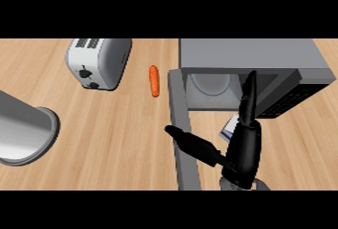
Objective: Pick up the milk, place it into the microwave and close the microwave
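Observation:
The grey microwave (251, 53) stands at the back right with its door (183, 138) swung open toward me, and a pale turntable (211, 84) shows inside. Only a white and blue corner of the milk carton (231, 126) is visible, on the counter just in front of the opening; the rest is hidden behind my right hand. My right hand (244, 147) is open. Its fingers (249, 91) are straight and point up into the opening, and the thumb is spread left over the door. Whether the hand touches the carton is unclear. My left hand does not show.
A silver toaster (99, 62) lies at the back left. An orange carrot (154, 81) rests between it and the microwave. A large steel pot (23, 132) comes in from the left edge. Wooden counter (112, 143) lies between the pot and the door.

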